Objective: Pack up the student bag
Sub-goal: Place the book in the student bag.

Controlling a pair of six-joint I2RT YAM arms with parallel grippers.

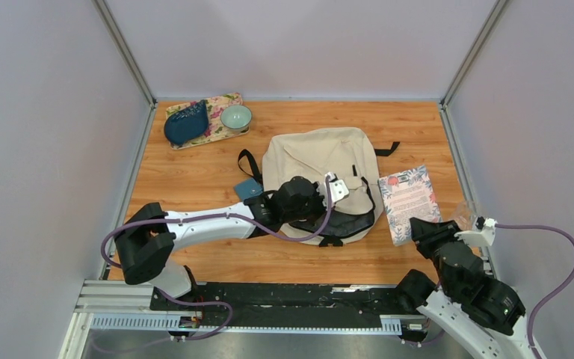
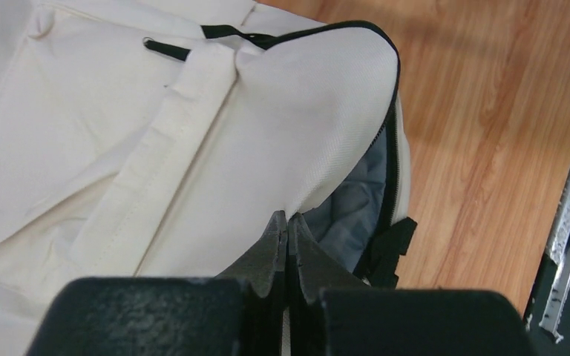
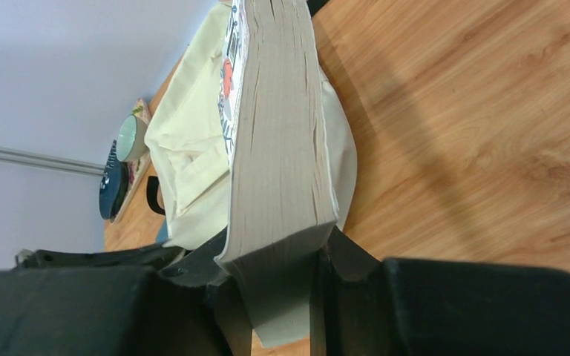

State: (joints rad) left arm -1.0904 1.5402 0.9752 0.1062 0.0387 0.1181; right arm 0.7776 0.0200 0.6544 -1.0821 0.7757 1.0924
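The student bag [image 1: 318, 161] is a cream backpack lying flat mid-table, its main zip open at the near end. My left gripper [image 1: 321, 206] is shut on the cream edge of that opening [image 2: 288, 216] and holds it up; grey lining [image 2: 349, 215] shows inside the bag [image 2: 119, 133]. My right gripper [image 1: 420, 226] is shut on the near end of a thick book [image 1: 409, 193] with a floral cover, right of the bag. In the right wrist view the book's page edge [image 3: 278, 148] sits between my fingers [image 3: 278, 278], with the bag [image 3: 193, 141] beyond it.
A small dark blue pouch [image 1: 248, 188] lies by the bag's left side. A floral mat [image 1: 224, 120] at the back left carries a dark blue cloth item and a pale green bowl [image 1: 236, 117]. Black straps [image 1: 248, 164] trail from the bag. Walls enclose three sides.
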